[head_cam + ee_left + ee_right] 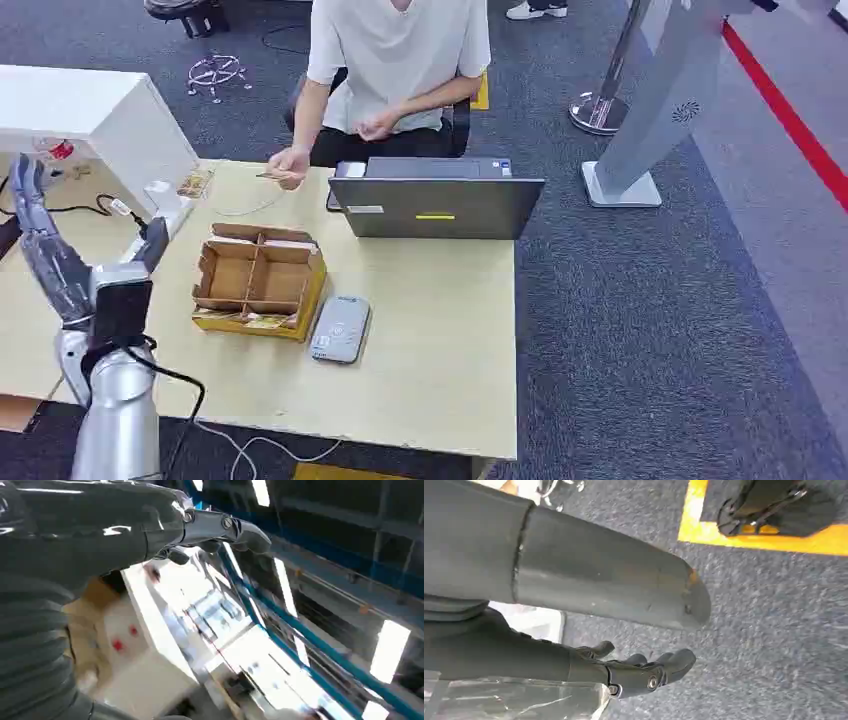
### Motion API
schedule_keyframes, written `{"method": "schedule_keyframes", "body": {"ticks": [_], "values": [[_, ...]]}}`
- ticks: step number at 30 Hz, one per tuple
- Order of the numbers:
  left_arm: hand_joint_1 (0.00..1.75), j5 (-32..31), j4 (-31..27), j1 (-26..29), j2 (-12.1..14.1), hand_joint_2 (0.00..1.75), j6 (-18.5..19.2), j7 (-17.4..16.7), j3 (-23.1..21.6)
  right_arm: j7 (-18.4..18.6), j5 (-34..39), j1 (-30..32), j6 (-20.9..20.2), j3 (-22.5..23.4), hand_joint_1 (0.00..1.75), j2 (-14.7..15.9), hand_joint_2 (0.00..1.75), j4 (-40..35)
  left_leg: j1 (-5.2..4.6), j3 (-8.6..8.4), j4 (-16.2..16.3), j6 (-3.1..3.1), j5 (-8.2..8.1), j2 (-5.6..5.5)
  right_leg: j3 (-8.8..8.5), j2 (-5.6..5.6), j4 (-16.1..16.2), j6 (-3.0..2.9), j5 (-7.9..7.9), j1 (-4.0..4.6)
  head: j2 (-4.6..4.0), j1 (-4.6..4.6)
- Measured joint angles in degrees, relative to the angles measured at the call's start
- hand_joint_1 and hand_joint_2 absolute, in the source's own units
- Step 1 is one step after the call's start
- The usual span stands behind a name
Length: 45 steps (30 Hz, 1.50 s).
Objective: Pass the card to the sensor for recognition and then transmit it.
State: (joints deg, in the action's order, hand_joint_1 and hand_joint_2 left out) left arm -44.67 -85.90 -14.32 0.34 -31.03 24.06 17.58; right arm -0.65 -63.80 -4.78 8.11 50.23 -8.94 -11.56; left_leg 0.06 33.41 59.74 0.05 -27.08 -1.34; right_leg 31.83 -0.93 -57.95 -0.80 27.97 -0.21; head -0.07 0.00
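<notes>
Left hand: your left hand (pixel 45 245) is raised over the pale wooden table's (pixel 440 330) left edge, fingers spread, holding nothing.
Right hand: your right hand (pixel 589 625) hangs above grey carpet (fingers loosely apart, empty).
Card: the small tan card (pixel 272 176) is pinched in the seated person's hand (pixel 290 163), beyond the brown divided cardboard box (pixel 258 280).
Sensor: the flat grey card reader (pixel 340 328) lies just beside that box.

**Even light from the head, blur and glare at the left wrist**

From the head view you get bright, even light from above; the table (pixel 430 330) shows only soft, short shadows, and the picture is sharp enough. In the left wrist view you see long ceiling lights (pixel 390 650) burned out to white, glare spots on the left hand (pixel 150 525), and strong blur on the white furniture. In the right wrist view the light is dimmer; the carpet (pixel 774 630) looks slightly smeared, and the right hand (pixel 634 672) is dark.
</notes>
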Motion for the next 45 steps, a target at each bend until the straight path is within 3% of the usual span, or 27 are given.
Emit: {"method": "schedule_keyframes", "body": {"ticks": [1,2,3,4,7,9,13,21,22,23,24,35,45], "values": [[0.00,-6.85,2.38,-2.13,1.31,1.75,-2.27,-4.25,-1.22,0.48,-0.22,-0.05,0.24,0.00,0.00,0.00,0.00,0.04,0.01,0.01,0.00,-0.01,0.02,-0.01,0.07,0.00,0.00,0.00,-0.01,0.00,0.00,0.00],[0.00,-23.94,8.15,-5.03,3.30,1.75,-4.93,-12.98,-2.79,1.11,-0.39,-0.11,0.68,0.00,0.00,-0.04,0.00,0.11,0.01,0.07,0.00,-0.03,0.09,-0.04,0.14,0.01,-0.01,0.04,-0.07,0.00,0.00,-0.04],[0.00,-36.13,12.98,-7.69,4.86,1.75,-5.17,-17.42,-4.24,1.37,-0.44,-0.15,0.92,0.00,0.00,-0.04,0.00,0.15,0.01,0.14,-0.02,-0.08,0.16,-0.08,0.14,0.02,-0.01,0.01,-0.11,0.01,0.00,-0.04],[0.00,-42.63,17.15,-9.97,5.81,1.75,-3.95,-20.89,-5.61,1.40,-0.44,-0.21,0.92,0.02,0.00,-0.04,0.00,0.17,0.01,0.20,-0.04,-0.07,0.26,-0.09,0.10,0.04,-0.04,-0.04,-0.17,0.01,0.00,-0.07],[0.00,-41.97,27.05,-14.70,7.55,1.75,-1.86,-26.88,-9.56,1.44,-0.50,-0.32,0.92,0.07,0.00,-0.09,0.00,0.24,0.02,0.36,-0.05,-0.16,0.34,0.23,0.38,-0.25,-0.13,-0.23,-0.40,0.02,0.00,-0.04],[0.00,-41.92,31.29,-16.54,8.45,1.75,-1.28,-27.29,-11.03,1.48,-0.50,-0.18,0.92,0.17,0.00,-0.09,0.00,0.31,0.01,0.43,-0.04,-0.15,0.35,0.42,0.54,-0.47,-0.13,-0.15,-0.51,0.01,0.00,-0.07],[0.00,-41.81,36.69,-19.14,8.86,1.75,3.58,-30.05,-13.19,1.42,-1.09,-0.15,0.85,0.46,0.00,-0.09,0.00,0.33,0.01,0.54,-0.03,-0.14,0.36,0.42,0.62,-0.45,-0.11,-0.14,-0.52,0.01,0.00,-0.04],[0.00,-41.62,41.38,-21.29,8.91,1.75,4.65,-31.12,-15.46,1.37,-1.92,-0.07,0.63,0.52,0.00,-0.09,0.00,0.33,0.01,0.59,-0.03,-0.14,0.37,0.42,0.67,-0.44,-0.11,-0.14,-0.52,0.01,0.00,-0.04],[0.12,-41.53,41.72,-21.40,8.91,1.75,4.82,-31.12,-15.63,1.48,-2.08,-0.06,0.63,0.52,0.00,-0.09,0.00,0.33,0.01,0.60,-0.03,-0.14,0.37,0.42,0.68,-0.44,-0.11,-0.14,-0.52,0.01,0.00,-0.04],[0.12,-41.49,41.95,-21.49,8.91,1.75,4.89,-31.12,-15.86,1.53,-2.08,-0.06,0.61,0.52,0.00,-0.09,0.00,0.33,0.01,0.61,-0.03,-0.14,0.37,0.42,0.68,-0.44,-0.11,-0.14,-0.52,0.01,0.00,-0.04],[1.75,-41.42,42.19,-21.53,8.91,1.75,5.11,-31.12,-16.08,1.53,-2.12,-0.05,0.61,0.52,0.00,-0.09,0.00,0.33,0.01,0.62,-0.03,-0.14,0.37,0.42,0.70,-0.44,-0.11,-0.14,-0.52,0.01,0.00,-0.04],[1.75,-38.08,43.52,-22.00,8.25,1.75,8.08,-30.27,-18.09,1.96,-2.47,0.05,0.55,0.55,0.00,-0.07,0.00,0.33,0.01,0.67,-0.03,-0.14,0.38,0.41,0.73,-0.43,-0.11,-0.14,-0.52,0.01,0.00,-0.04],[1.75,-35.11,42.60,-20.97,7.53,1.75,6.79,-27.87,-19.63,2.05,-2.99,0.12,0.55,0.55,0.00,-0.07,0.00,0.33,0.01,0.67,-0.02,-0.14,0.37,0.41,0.73,-0.43,-0.11,-0.13,-0.52,0.00,0.00,-0.07]]}}
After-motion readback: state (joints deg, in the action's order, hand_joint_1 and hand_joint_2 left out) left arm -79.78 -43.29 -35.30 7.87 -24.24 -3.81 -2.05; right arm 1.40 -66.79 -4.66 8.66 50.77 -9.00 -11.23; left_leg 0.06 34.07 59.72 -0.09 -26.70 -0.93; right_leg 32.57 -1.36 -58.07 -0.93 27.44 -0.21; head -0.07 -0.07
